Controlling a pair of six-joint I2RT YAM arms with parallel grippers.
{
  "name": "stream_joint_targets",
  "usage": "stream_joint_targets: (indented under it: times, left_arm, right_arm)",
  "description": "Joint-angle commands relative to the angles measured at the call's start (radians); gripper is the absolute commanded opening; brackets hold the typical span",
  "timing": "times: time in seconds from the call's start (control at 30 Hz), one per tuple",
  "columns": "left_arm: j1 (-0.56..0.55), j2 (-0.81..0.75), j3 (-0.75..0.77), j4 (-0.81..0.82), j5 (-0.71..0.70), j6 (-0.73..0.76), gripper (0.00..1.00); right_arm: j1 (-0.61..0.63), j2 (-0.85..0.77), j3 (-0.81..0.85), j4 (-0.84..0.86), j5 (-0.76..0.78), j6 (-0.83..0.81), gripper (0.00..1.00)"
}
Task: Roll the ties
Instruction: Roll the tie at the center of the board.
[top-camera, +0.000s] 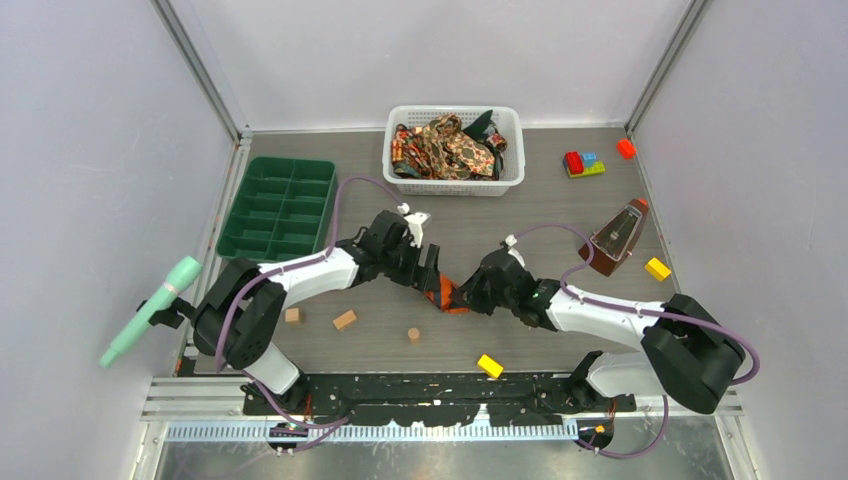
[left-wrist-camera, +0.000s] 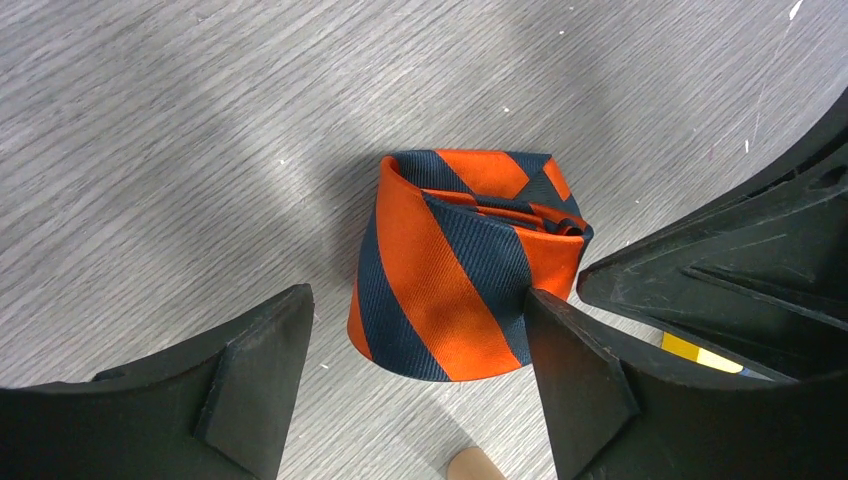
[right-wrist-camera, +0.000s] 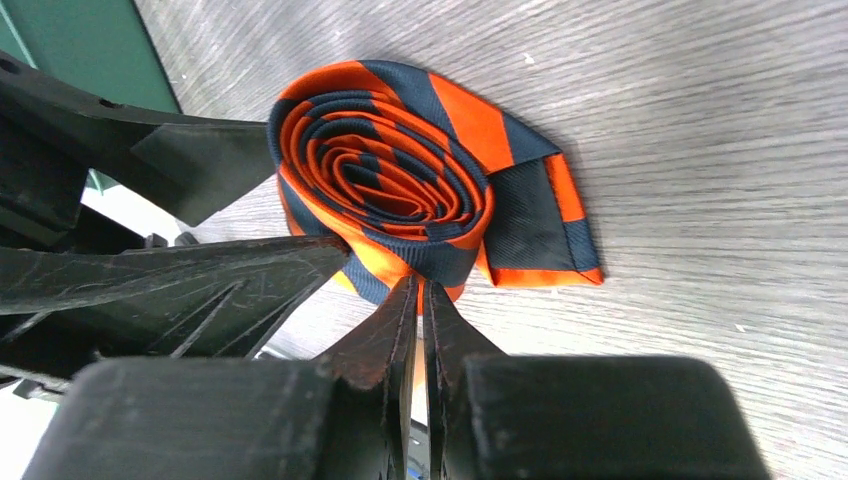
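A grey wood-grain surface (top-camera: 380, 350) is seen from above, with two white-and-black robot arms reaching in from its near edge to meet at the middle. Between them, slightly nearer the near edge than the far one, lies an orange and dark-blue diagonally striped fabric necktie (top-camera: 449, 296) (right-wrist-camera: 400, 190). It is wound into a tight spiral roll, with its loose end lying flat on the surface beside the coil. The left jaws are spread wide and hold nothing. They straddle the roll, one fingertip (left-wrist-camera: 545, 315) touching its side and the other standing clear of it. The right jaws are closed together, their fingertips (right-wrist-camera: 400, 300) pressed against the lower edge of the roll. It cannot be told whether any fabric is pinched between them. At the middle of the far edge sits a white plastic mesh basket (top-camera: 455, 110) holding a heap of brown-gold paisley ties (top-camera: 450, 148) and a dark green tie (top-camera: 482, 125). A dark green plastic tray with compartments (top-camera: 290, 161) sits near the far left corner.
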Motion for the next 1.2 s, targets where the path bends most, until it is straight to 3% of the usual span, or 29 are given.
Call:
stream_joint_targets:
  times: [0.0,0.57,0.8,1.17]
  left_arm:
    - [0.004,-0.002,0.009,0.049,0.033,0.022,0.8]
    - [0.004,0.026,0.01,0.069,0.106,0.036,0.8]
    - [0.005,-0.004,0.016,0.046,0.035,0.014,0.8]
    - [0.008,-0.088,0.012,0.02,-0.026,-0.007,0.83]
  right_arm:
    - [0.004,0.011,0.023,-0.045,0.035,-0.017,0.12]
    - [0.004,0.013,0.032,-0.079,0.054,-0.038,0.12]
    - [0.01,-0.078,0.001,0.085,-0.046,-0.045,0.13]
    - [0.015,0.045,0.025,0.191,-0.06,0.013,0.1]
